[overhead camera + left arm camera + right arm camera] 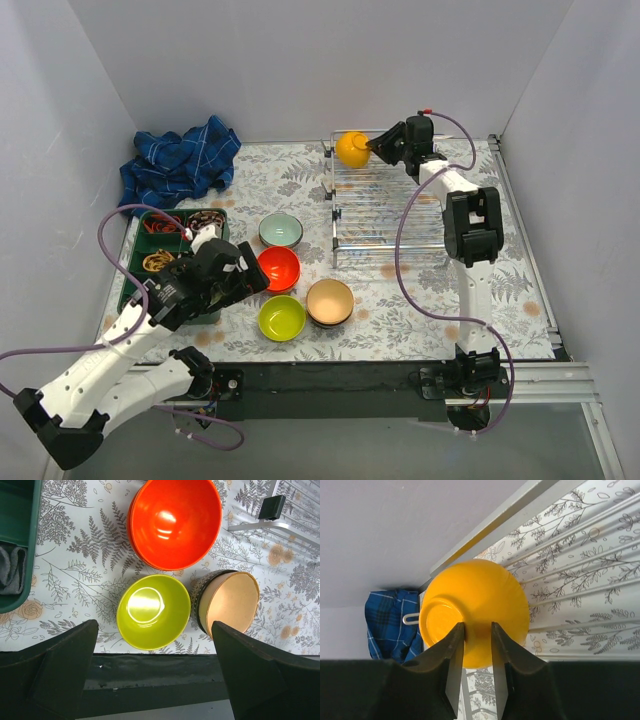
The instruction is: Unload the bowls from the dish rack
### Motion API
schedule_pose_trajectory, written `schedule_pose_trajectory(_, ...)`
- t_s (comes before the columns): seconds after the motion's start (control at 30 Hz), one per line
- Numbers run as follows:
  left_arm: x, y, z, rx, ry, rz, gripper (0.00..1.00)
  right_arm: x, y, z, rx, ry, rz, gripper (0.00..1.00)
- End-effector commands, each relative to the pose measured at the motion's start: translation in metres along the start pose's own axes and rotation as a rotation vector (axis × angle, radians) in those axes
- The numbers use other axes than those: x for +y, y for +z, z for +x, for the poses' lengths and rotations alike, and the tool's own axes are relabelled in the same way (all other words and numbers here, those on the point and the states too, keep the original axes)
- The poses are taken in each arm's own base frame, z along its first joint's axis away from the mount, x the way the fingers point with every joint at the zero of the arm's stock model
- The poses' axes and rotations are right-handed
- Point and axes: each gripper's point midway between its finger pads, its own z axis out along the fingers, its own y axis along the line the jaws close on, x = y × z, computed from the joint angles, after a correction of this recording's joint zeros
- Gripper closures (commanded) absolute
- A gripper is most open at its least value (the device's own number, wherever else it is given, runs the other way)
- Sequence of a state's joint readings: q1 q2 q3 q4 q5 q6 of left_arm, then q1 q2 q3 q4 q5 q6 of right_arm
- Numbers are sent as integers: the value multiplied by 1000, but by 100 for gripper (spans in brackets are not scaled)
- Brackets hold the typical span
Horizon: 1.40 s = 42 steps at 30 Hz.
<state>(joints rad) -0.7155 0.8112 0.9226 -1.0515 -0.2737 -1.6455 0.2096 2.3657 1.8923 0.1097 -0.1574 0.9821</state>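
The orange-yellow bowl [352,148] stands on edge at the far left end of the chrome dish rack [390,215]. My right gripper [378,147] is at the bowl's right side. In the right wrist view its fingertips [457,630] lie over the outer wall of the bowl [480,595], beside the foot ring, a narrow gap apart with nothing pinched between them. On the table stand a pale blue-green bowl [281,231], a red-orange bowl [278,268], a lime bowl [282,318] and a beige bowl [329,301] stacked on a dark one. My left gripper [245,280] is wide open and empty above the table, left of the red-orange bowl.
A green compartment tray [150,245] with small items sits at the left, under my left arm. A blue checked cloth [180,160] lies at the back left. White walls close the back and sides. The table's black front edge [160,670] is nearer to me than my left gripper.
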Motion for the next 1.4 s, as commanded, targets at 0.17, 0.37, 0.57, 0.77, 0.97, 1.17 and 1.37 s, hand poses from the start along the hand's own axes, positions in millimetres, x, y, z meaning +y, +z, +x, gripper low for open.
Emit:
schedule_pose_trajectory(0.17,1,-15,-5,-23,-54,29,2,-62,-45,30,76,-33,215,68)
schedule_pose_trajectory(0.37,-1,-19,-3,-17,-72,50,2,-68,-77,27,72,-100,253,66)
schedule_pose_trajectory(0.57,-3,-19,1,0,-79,68,2,-59,-85,21,87,-209,238,61)
schedule_pose_trajectory(0.77,-2,-20,4,10,-89,76,2,-67,-97,27,104,-228,259,59)
schedule_pose_trajectory(0.97,-3,-22,3,4,-94,89,2,-72,-123,24,74,-264,289,58)
schedule_pose_trajectory(1.17,-4,-22,1,-4,-93,93,2,-38,-144,6,18,-319,227,45)
schedule_pose_trajectory(1.37,-4,-20,2,-1,-90,92,2,-4,-148,-11,-46,-293,180,14)
